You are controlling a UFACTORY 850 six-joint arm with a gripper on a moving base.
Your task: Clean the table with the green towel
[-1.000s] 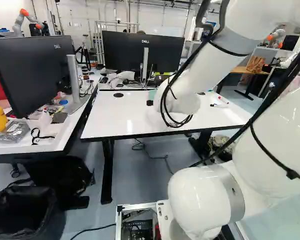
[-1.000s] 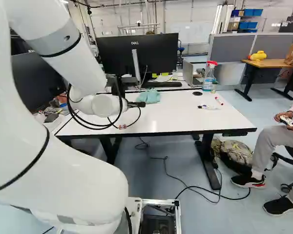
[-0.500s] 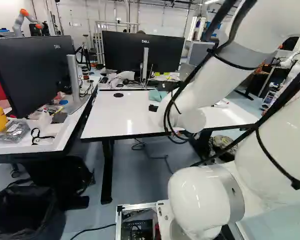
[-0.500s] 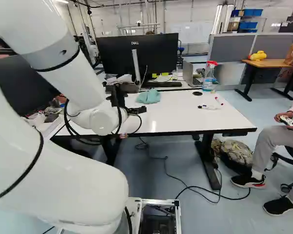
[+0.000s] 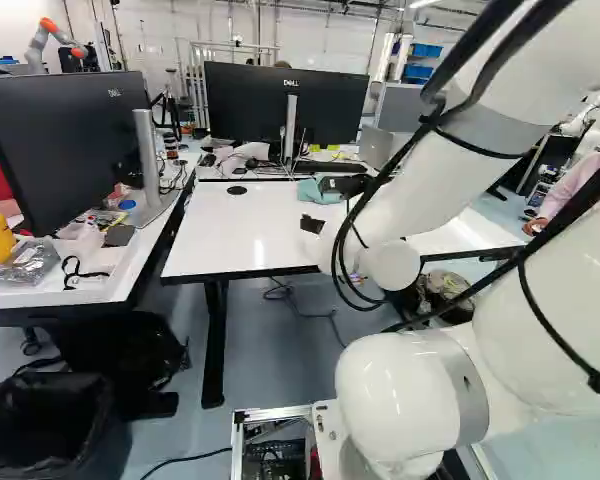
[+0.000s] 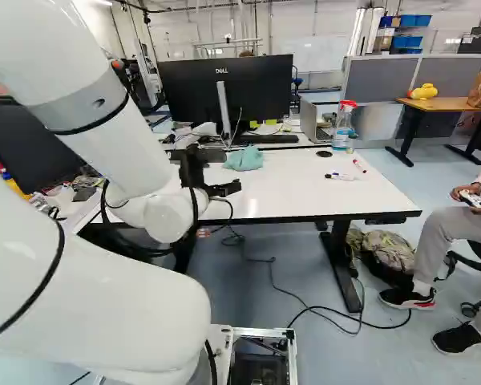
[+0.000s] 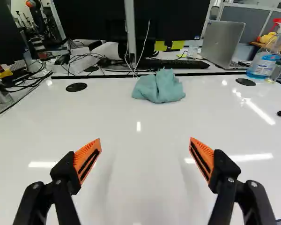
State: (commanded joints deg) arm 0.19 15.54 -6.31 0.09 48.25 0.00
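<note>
the jaws of the black gripper [image 6: 228, 189] are spread wide, their orange pads [image 7: 87, 157] well apart over the white table [image 7: 136, 140], and the tabletop shows between them. the green towel [image 7: 159, 87] lies crumpled in a small heap on that same tabletop, ahead of the jaws and apart from both fingers, a touch off their middle line toward the side where the spray bottle [image 7: 263, 63] is. that bottle, red at the top with blue liquid inside, stands farther ahead of the jaws and well out to that side, by the table's far edge, with a small jar [image 7: 277, 71] right beside it. on the same side but less far ahead, beyond the finger there, lie a dark-capped marker [image 6: 341, 176] and a red-capped marker [image 6: 359, 166]. two round black discs [image 7: 76, 87] sit in the tabletop ahead of the jaws, one out to either side of the towel. farther ahead than the towel, past the table's far edge, are a black keyboard [image 7: 178, 64], a big monitor [image 7: 178, 18] on a grey stand and, toward the bottle's side, a grey laptop [image 7: 222, 43].
</note>
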